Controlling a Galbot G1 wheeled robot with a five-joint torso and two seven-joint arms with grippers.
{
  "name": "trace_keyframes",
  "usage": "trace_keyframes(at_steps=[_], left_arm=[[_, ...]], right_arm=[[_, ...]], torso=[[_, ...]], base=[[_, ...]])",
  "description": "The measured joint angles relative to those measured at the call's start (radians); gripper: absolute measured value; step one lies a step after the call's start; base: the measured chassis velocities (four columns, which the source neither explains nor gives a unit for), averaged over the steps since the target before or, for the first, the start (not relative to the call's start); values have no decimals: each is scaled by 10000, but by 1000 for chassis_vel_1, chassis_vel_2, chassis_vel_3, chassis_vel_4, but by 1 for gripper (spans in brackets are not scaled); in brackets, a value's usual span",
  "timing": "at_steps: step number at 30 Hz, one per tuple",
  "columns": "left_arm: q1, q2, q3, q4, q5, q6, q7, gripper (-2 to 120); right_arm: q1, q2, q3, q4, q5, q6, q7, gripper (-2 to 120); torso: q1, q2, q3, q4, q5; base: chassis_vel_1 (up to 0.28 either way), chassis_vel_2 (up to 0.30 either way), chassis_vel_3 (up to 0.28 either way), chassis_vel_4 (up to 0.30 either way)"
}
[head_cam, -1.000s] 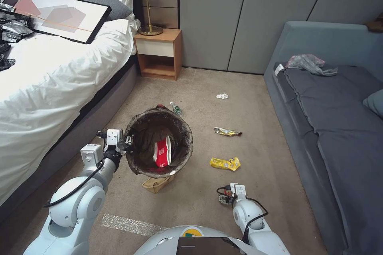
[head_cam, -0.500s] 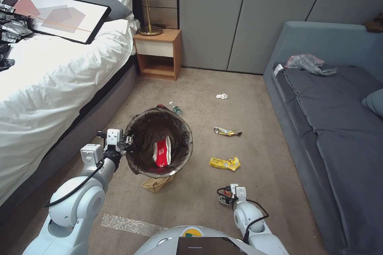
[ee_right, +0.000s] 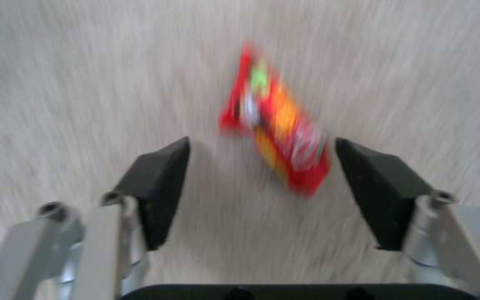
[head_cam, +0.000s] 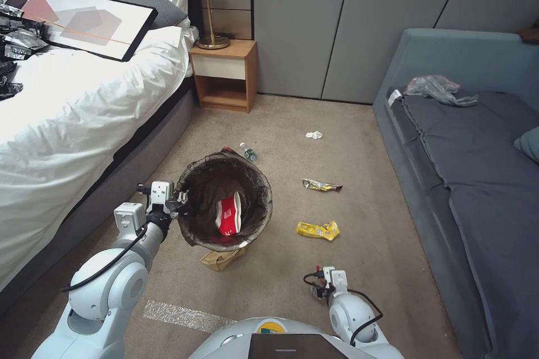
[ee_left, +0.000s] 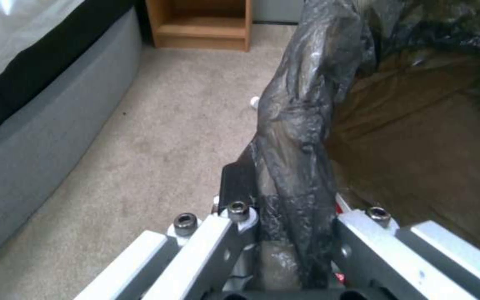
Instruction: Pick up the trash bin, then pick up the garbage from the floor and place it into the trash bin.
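The trash bin [head_cam: 224,210] hangs above the carpet beside the bed, with a red-and-white packet [head_cam: 228,216] inside it; the left tool [ee_left: 284,225] is clenched on its bag-covered rim. The right tool [ee_right: 262,183] hovers low over the floor with its jaws spread wide, a red snack packet [ee_right: 276,137] lying between them, untouched. Farther ahead lie a yellow wrapper [head_cam: 318,230] and a dark foil wrapper [head_cam: 321,184].

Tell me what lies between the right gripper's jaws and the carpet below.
In the right wrist view, the right gripper hangs open over a red snack packet lying on the carpet; nothing else sits between them. The left gripper holds the trash bin by its rim.
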Motion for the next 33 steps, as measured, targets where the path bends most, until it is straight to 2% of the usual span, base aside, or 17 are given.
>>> trace_keyframes(at_steps=[1,3,4,6,8,10,11,13,14,16,33], left_arm=[[2,0,0,-2,0,0,4,0],[3,0,0,-2,0,0,5,0],[6,-2,2,-2,1,0,5,0],[6,-2,2,-2,1,0,5,0],[13,-10,13,-2,6,0,7,0],[14,-11,14,-2,7,0,8,0],[17,-23,31,-2,13,1,16,0],[12,-35,37,-3,19,0,22,0],[12,-35,37,-3,19,0,22,0],[-5,-35,18,-1,24,-1,29,0],[12,-25,-93,13,11,-10,48,0]], right_arm=[[-63,-17,-6,180,23,-48,2,54],[-72,-19,-7,207,26,-54,2,54],[-117,-33,-9,334,35,-65,4,48],[-117,-33,-9,334,35,-65,4,48],[-240,-58,-18,597,76,-111,5,30],[-245,-60,-19,615,93,-114,5,30],[-284,-86,-15,825,111,-134,5,19],[-280,-101,-7,954,117,-129,4,10],[-280,-101,-7,954,117,-129,4,10],[-174,-96,-9,781,210,-55,-49,0],[254,-33,-10,0,340,168,-185,0]], torso=[[0,0,0,0,-1],[0,0,0,0,-1],[0,0,0,1,-1],[0,0,0,1,-1],[0,0,1,-8,-4],[0,0,1,-8,-4],[0,0,0,-5,-9],[0,0,-2,-3,-15],[0,0,-2,-3,-15],[0,0,-2,-4,-15],[-1,3,-4,-6,-21]], base=[[0,0,0,0],[0,0,0,0],[0,0,0,0],[0,0,0,0],[0,0,0,0],[0,0,0,0],[0,0,0,0],[0,0,0,0],[0,0,0,0],[0,0,0,0],[0,0,0,0]])
